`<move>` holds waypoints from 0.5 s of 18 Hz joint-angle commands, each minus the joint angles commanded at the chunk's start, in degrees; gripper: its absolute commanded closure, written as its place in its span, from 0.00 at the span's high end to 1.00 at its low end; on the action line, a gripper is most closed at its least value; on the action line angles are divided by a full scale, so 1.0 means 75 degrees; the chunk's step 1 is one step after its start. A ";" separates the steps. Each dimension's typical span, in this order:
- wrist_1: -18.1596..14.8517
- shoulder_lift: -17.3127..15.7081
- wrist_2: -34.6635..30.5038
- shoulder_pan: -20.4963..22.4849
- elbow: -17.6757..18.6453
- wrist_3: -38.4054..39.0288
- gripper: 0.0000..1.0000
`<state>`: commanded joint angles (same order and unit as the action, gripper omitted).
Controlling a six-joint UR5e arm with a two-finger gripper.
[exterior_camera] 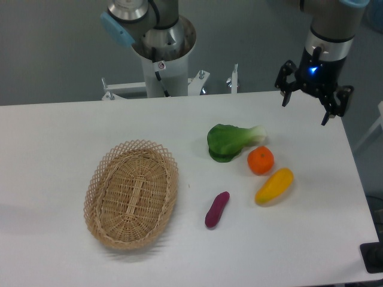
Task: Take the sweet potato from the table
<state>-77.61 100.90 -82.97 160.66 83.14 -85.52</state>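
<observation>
The sweet potato is a small dark purple-magenta oblong. It lies on the white table right of centre, near the front, tilted slightly with its upper end to the right. My gripper hangs open and empty above the table's far right corner, well behind and to the right of the sweet potato. Its black fingers spread apart and point down.
A woven wicker basket lies left of the sweet potato. A green leafy vegetable, a round orange and a yellow-orange oblong fruit lie between the sweet potato and the gripper. The arm's base stands behind the table.
</observation>
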 joint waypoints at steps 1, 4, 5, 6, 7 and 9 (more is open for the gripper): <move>0.0012 0.0000 0.0000 -0.0012 0.0012 0.0000 0.98; 0.0105 0.0000 0.0023 -0.0012 0.0000 0.0012 1.00; 0.0105 0.0000 0.0047 -0.0012 0.0000 0.0047 1.00; 0.0105 0.0000 0.0047 -0.0012 0.0012 0.0128 1.00; 0.0117 0.0000 0.0047 -0.0012 0.0023 0.0222 1.00; 0.0129 0.0000 0.0047 -0.0035 0.0058 0.0433 1.00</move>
<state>-76.64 100.90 -82.62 160.40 83.58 -82.27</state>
